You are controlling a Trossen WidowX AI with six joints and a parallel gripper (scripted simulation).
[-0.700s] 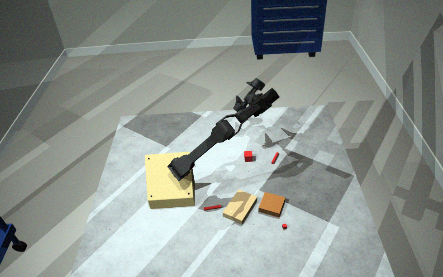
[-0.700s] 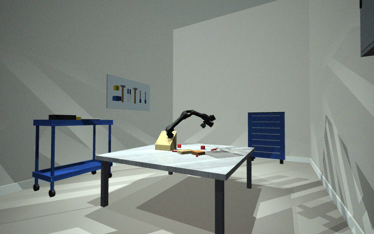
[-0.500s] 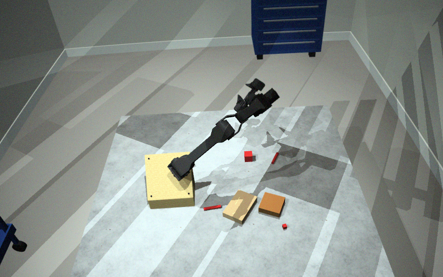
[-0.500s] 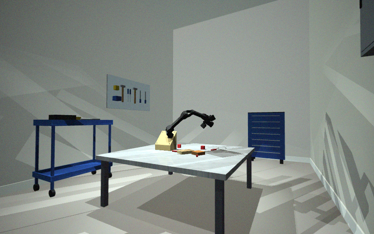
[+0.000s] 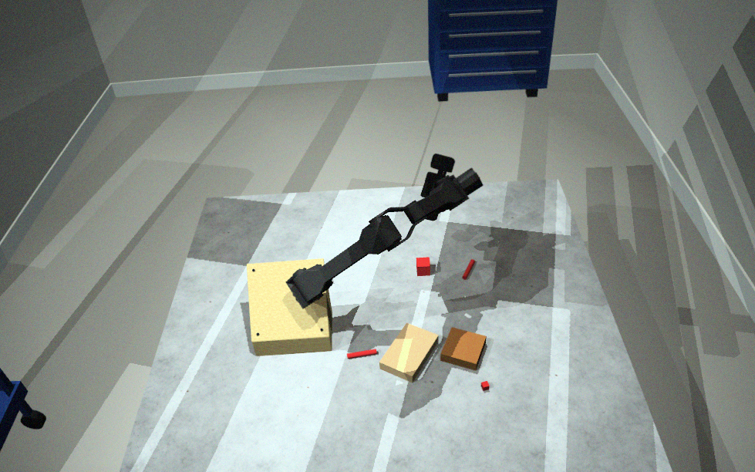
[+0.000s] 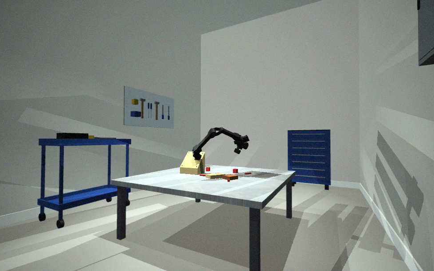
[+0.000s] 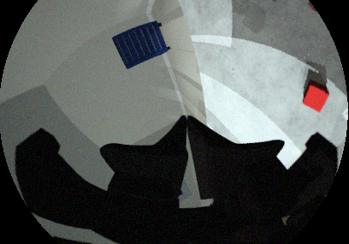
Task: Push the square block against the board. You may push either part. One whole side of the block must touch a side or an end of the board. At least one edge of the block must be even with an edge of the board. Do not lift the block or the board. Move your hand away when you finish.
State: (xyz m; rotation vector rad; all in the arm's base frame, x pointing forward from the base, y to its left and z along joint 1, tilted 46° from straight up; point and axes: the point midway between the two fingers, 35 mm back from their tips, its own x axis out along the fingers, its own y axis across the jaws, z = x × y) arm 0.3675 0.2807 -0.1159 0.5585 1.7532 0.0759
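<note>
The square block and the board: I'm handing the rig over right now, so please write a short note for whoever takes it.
Gripper: shut, holding nothing, raised clear of the table.
Square block: the orange-brown one, flat on the table.
Board: the pale tan one, flat beside the block, turned at an angle to it, with a narrow gap between them.
Done: nothing of the join; block and board are close but apart.
Left: push one against the other, one whole block side touching, an edge even, no lifting, then move the gripper away.
</note>
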